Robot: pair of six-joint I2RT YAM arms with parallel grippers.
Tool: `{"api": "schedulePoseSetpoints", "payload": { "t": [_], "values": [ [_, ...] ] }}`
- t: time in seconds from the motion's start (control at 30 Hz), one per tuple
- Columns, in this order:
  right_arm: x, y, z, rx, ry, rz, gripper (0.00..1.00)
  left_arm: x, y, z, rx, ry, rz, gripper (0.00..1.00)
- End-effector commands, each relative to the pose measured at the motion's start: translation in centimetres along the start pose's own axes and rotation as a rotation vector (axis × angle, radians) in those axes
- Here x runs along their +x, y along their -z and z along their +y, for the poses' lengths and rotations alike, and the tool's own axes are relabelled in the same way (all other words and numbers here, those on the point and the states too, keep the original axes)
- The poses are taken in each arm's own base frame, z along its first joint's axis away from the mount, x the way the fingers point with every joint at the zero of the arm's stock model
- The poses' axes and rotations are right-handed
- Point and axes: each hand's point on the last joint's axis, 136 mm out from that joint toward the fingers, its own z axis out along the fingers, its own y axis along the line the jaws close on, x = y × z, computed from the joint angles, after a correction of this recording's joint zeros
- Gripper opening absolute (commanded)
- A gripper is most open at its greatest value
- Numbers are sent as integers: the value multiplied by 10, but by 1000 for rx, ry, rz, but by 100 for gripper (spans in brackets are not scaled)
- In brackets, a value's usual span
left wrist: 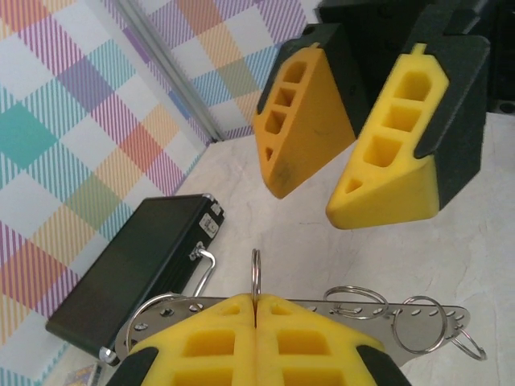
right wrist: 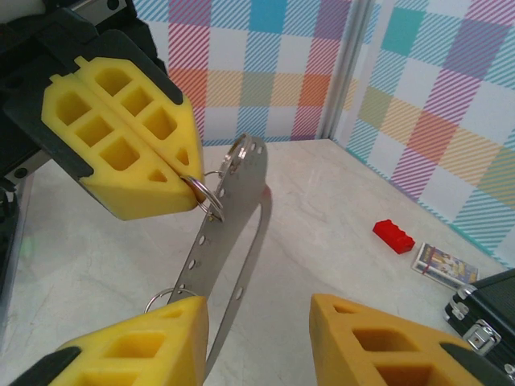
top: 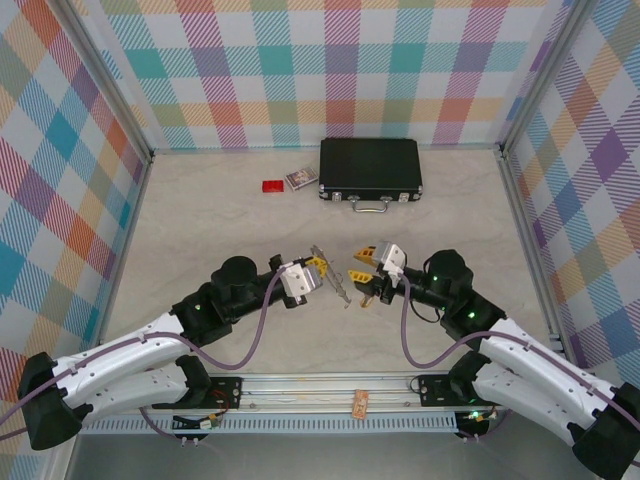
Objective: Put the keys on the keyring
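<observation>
Left claw: closed, its yellow pads pinching a small split ring that belongs to the keyring.

The keyring is a flat silver strip pierced with a row of holes and carrying several split rings. It hangs over mid-table between the two claws, with its whole length raised off the tabletop.

In the top view its long axis runs from near-right to far-left, the far end pointing toward the back wall. In the right wrist view it stands steeply and leans. Its upper end points at the far wall and its lower end drops just beside the finger at the left of that view. Whether they touch there cannot be determined.

Right claw: open, fingers standing apart, facing the strip.
</observation>
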Motion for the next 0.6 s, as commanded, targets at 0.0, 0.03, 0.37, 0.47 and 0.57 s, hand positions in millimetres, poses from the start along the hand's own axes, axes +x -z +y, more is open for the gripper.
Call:
{"api": "schedulePoseSetpoints", "payload": {
  "t": [0.0,0.03,0.37,0.47,0.57],
  "values": [
    [-18,-2,6,-56,53,-27,34,-9,1,-6,10,-102,-62,0],
    [-19,-3,6,-54,56,-26,34,-6,1,-5,-4,-127,-52,0],
    [-16,-3,9,-62,53,-25,35,-4,9,10,-131,-183,-55,0],
    [-19,-1,8,-52,49,-36,36,-16,7,3,-87,-80,-125,0],
    [-19,2,9,-47,41,-45,35,-23,2,-2,-59,5,-183,0]
  ]
}}
